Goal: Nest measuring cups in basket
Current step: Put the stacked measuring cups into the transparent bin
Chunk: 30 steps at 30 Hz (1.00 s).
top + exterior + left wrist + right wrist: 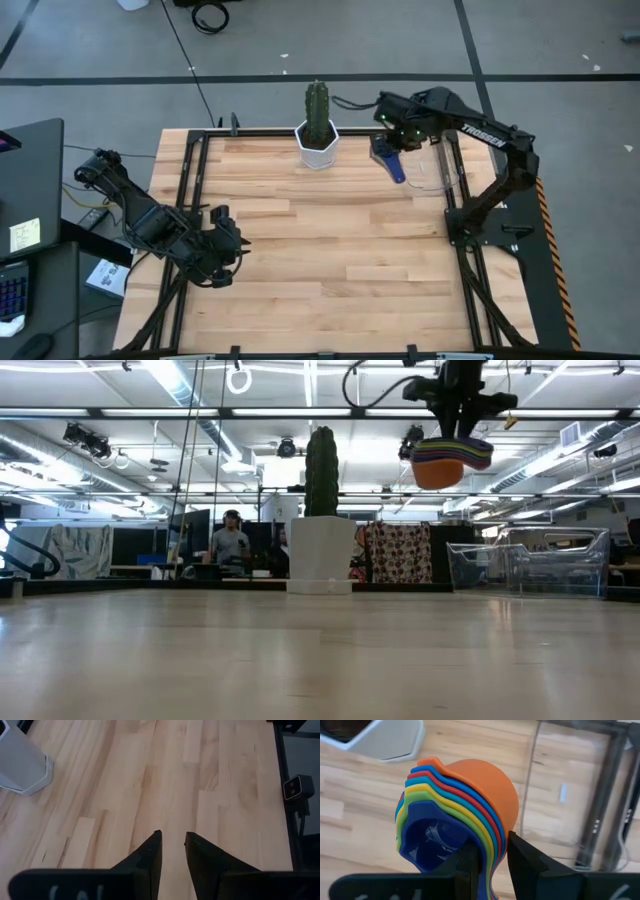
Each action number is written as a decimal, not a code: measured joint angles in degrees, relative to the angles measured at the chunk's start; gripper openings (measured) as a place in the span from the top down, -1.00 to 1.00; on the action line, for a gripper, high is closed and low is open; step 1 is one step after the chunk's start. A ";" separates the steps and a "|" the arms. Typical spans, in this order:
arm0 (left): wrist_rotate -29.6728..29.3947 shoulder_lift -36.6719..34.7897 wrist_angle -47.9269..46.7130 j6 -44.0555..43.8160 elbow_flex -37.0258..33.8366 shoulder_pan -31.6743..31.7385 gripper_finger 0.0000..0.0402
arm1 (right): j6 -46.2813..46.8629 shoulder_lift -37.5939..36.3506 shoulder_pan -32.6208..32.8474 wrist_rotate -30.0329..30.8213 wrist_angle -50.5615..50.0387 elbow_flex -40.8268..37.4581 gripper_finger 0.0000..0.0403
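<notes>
Measuring cups (455, 815) nested, handles visible | right fingers (525, 857) pinching them | left fingers (150, 855) spread

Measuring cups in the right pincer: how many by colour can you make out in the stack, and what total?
Stack of measuring cups in the right pincer, held above the table, by visible rims in the right wrist view:
orange: 1
red: 1
blue: 2
yellow: 1
green: 1
dark blue or purple: 1
Total: 7
The basket holds none.
</notes>
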 joint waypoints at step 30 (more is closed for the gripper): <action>-3.92 0.00 -0.04 -6.97 0.00 0.24 0.54 | -15.34 -14.98 -26.27 -6.60 14.07 -29.01 0.57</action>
